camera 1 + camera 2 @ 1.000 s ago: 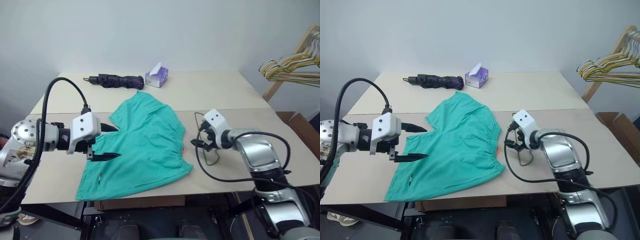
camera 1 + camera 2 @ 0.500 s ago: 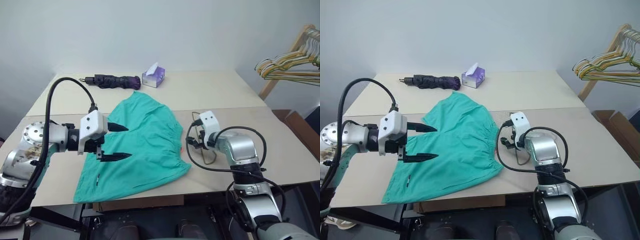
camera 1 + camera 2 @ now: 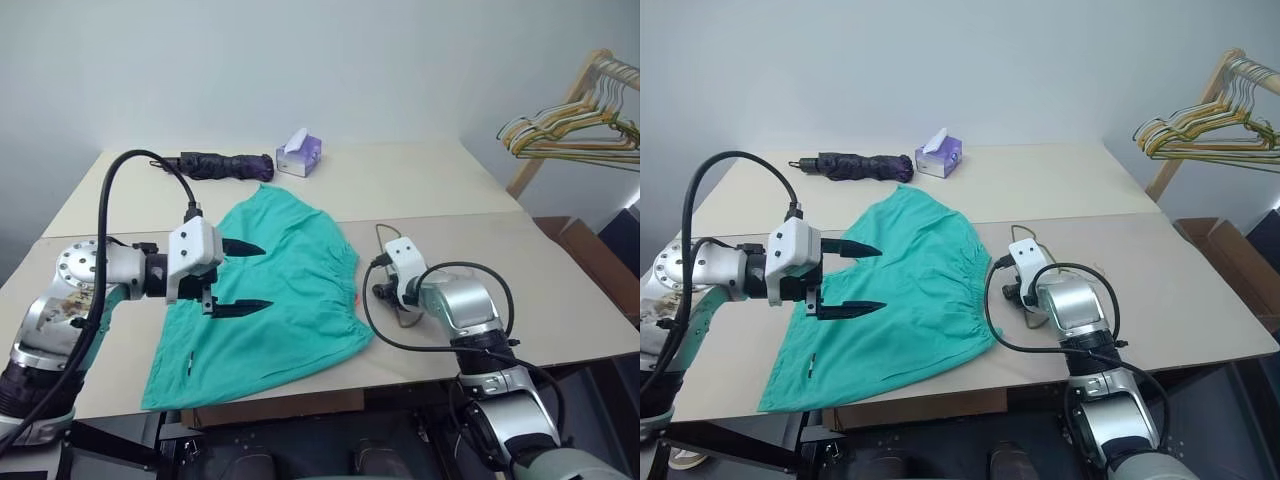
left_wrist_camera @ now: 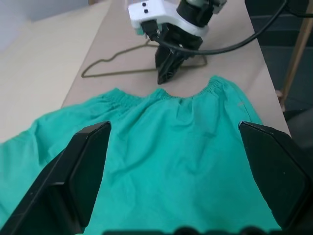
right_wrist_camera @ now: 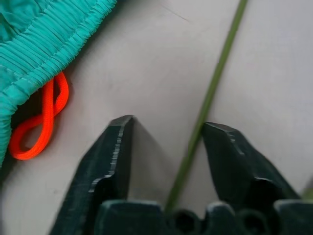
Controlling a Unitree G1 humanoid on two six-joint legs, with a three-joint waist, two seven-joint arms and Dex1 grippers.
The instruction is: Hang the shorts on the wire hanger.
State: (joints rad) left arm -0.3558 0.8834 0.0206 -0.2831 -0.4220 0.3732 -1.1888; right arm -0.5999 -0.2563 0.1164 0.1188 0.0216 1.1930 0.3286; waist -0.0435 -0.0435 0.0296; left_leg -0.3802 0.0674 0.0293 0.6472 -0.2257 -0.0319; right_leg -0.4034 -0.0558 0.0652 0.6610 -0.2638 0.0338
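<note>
Right wrist view gives you the clearest read: the right gripper [image 5: 168, 147] is down at the table [image 3: 1120, 190] with its two black fingers part-way apart and a thin olive run of the wire hanger [image 5: 208, 100] passing between them. The wire sits close against one finger, but you cannot tell from here whether either finger actually presses it, so treat the hanger as straddled, not yet gripped. My reading is that the hand is placed this way to pinch the wire off the flat surface, where a thin rod leaves very little to get under.

The hanger [image 4: 142, 61] lies flat on the table just beside the waistband of the shorts [image 3: 910, 290], partly hidden under the right hand. Its long axis looks to run roughly alongside that gathered waistband, though I cannot make out which way the hook points.

Your left gripper [image 3: 855, 280] hangs above the shorts with its fingers spread wide, holding nothing (probably waiting to lift fabric once the hanger is up). The shorts lie spread flat mid-table, waistband toward the robot's right and the legs toward its left and the near edge. An orange cord loop peeks out at the waistband, near the right fingers but apart from them.
</note>
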